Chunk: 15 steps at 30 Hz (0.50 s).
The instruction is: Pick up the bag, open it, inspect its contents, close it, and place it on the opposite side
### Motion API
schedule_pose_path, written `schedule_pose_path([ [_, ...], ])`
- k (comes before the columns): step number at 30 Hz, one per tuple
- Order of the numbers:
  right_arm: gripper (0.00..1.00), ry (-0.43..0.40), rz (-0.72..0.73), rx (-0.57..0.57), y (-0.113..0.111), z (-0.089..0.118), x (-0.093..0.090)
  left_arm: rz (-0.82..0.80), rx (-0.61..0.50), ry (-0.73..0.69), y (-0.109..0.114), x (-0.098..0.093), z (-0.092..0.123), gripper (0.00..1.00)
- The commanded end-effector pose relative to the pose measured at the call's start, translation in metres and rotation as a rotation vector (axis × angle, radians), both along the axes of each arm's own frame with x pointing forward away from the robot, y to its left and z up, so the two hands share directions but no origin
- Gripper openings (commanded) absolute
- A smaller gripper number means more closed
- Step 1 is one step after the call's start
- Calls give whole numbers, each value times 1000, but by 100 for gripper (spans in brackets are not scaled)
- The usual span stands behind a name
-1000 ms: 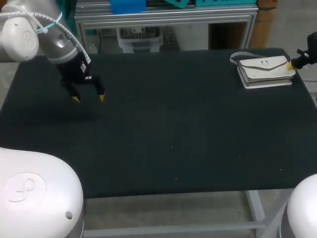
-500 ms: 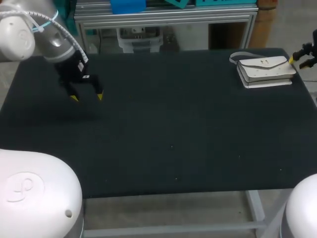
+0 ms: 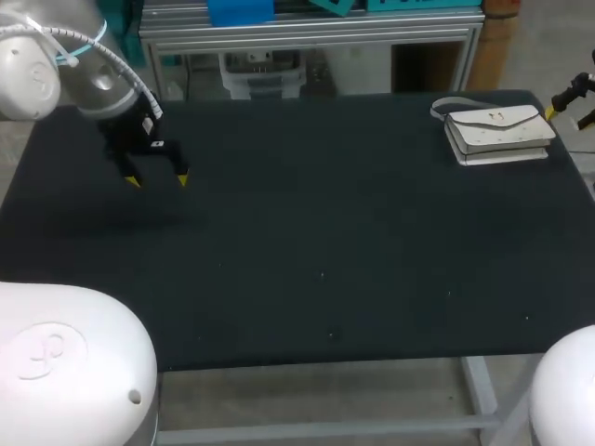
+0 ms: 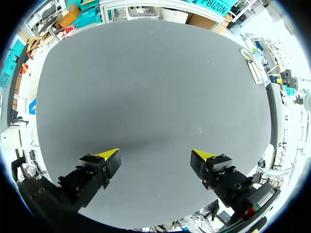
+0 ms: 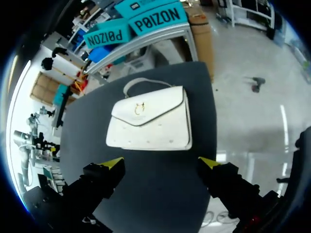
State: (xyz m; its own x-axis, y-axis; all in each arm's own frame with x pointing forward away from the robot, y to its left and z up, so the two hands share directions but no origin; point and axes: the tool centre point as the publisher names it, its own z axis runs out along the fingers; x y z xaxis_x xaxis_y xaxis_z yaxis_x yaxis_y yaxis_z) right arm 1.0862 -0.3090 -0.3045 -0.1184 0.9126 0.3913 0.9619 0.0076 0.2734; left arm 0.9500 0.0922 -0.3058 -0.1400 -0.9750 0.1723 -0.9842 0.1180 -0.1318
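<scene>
Right gripper (image 5: 161,163) withdrawn (jaws apart); bag (image 3: 497,133) flat.

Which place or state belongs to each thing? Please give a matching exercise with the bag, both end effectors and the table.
1. bag
2. left end effector
3. right end effector
4. table

A. black surface
B. open, over the table's left part
C. white, flap shut, at the far right
D. open, the bag just ahead

Pairs: 1-C, 2-B, 3-D, 4-A
</scene>
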Motion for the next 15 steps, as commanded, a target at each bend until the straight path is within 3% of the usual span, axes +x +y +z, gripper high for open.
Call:
schedule_pose_path([
  [1,100,-32,-44,-119,10,13,-31,26,32,-4,-3,-4,5,100],
  [15,100,46,4,-256,14,42,-72,47,69,35,14,13,14,100],
])
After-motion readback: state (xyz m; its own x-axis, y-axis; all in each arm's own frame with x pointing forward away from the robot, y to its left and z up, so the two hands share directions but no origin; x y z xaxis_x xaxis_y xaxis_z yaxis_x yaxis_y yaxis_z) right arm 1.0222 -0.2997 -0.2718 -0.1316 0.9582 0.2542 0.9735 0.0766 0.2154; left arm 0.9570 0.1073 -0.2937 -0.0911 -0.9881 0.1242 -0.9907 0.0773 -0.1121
